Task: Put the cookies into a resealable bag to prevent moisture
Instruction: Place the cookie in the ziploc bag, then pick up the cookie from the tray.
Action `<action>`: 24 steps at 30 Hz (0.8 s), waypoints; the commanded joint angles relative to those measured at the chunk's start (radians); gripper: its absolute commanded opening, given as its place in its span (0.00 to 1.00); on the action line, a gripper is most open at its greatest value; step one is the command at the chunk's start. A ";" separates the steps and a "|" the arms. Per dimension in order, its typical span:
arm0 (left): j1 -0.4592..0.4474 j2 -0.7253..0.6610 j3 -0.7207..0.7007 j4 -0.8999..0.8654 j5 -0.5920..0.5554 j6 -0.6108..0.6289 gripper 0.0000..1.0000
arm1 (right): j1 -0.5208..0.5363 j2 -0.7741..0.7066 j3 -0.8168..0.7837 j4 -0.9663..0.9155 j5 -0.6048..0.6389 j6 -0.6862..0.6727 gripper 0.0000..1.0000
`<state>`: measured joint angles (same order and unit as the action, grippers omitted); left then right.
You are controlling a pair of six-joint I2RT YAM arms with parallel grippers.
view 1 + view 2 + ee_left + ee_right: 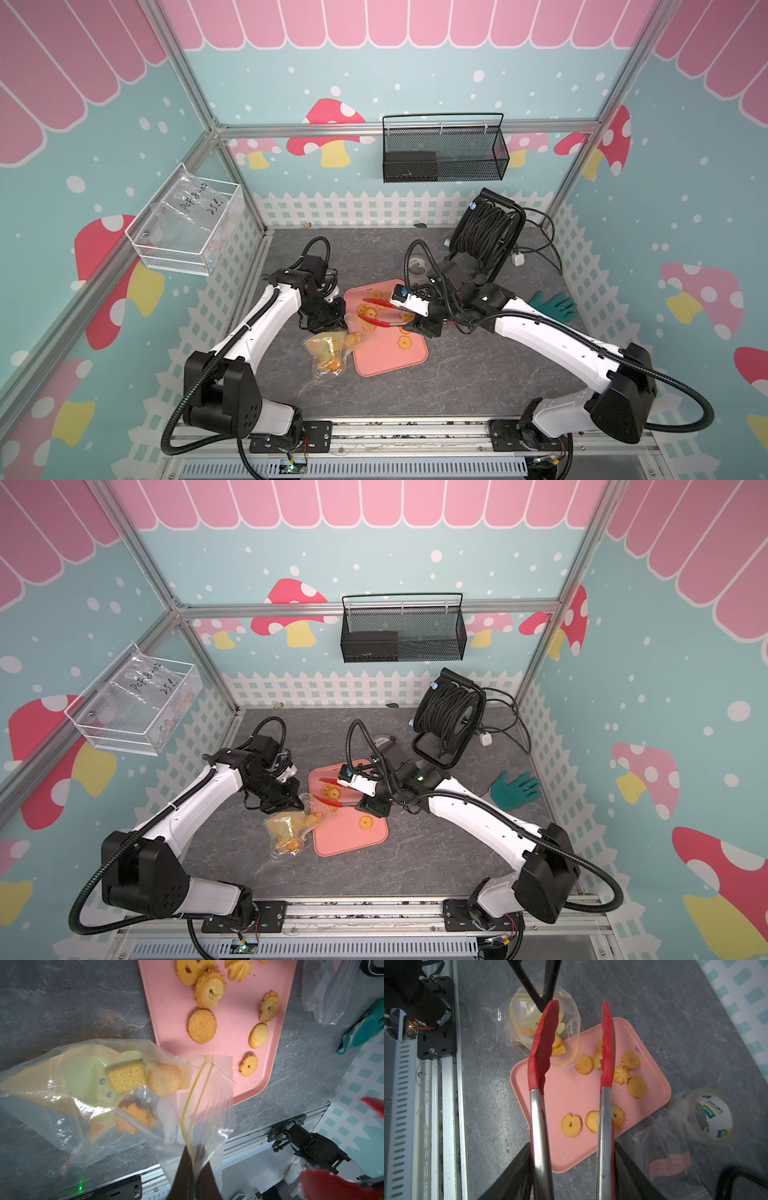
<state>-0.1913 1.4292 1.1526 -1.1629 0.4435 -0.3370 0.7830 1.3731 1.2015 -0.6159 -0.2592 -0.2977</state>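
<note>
Surface (457, 386): grey, pink tray (386, 361) mid-frame.
Left fingers (181, 1176): clamped on bag (83, 1095) rim.
Right fingers (633, 1176): gripping spread, empty tongs (538, 1109).
Risk: cookies (571, 1125) possibly spilled outside, from sagging mouth.

In both top views, bare table (415, 390) is lying open at lower centre, between the left arm (266, 328) and right arm (548, 332). The tongs (376, 302) are spreading over the tray's (390, 361) upper half, barring a drop from above there. The bag (328, 353) is crowding the tray's left edge. A reel (486, 228), tape (417, 268) and a glove (555, 305) are taking up the upper right and right of the table.
</note>
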 commanded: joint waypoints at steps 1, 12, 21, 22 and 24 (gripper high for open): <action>-0.002 -0.022 0.030 -0.018 0.012 0.000 0.00 | -0.016 -0.066 -0.060 -0.127 0.085 -0.014 0.58; -0.003 -0.044 0.044 -0.032 0.017 -0.011 0.00 | -0.013 -0.068 -0.203 -0.199 0.158 -0.046 0.59; -0.003 -0.047 0.045 -0.039 0.010 -0.011 0.00 | -0.012 0.018 -0.214 -0.152 0.187 -0.067 0.60; -0.003 -0.045 0.047 -0.038 0.010 -0.010 0.00 | -0.011 0.026 -0.211 -0.149 0.191 -0.071 0.60; -0.004 -0.044 0.048 -0.037 0.011 -0.011 0.00 | -0.011 0.049 -0.200 -0.143 0.200 -0.076 0.60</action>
<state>-0.1913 1.3972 1.1706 -1.1858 0.4484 -0.3485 0.7666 1.4017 0.9901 -0.7834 -0.0677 -0.3420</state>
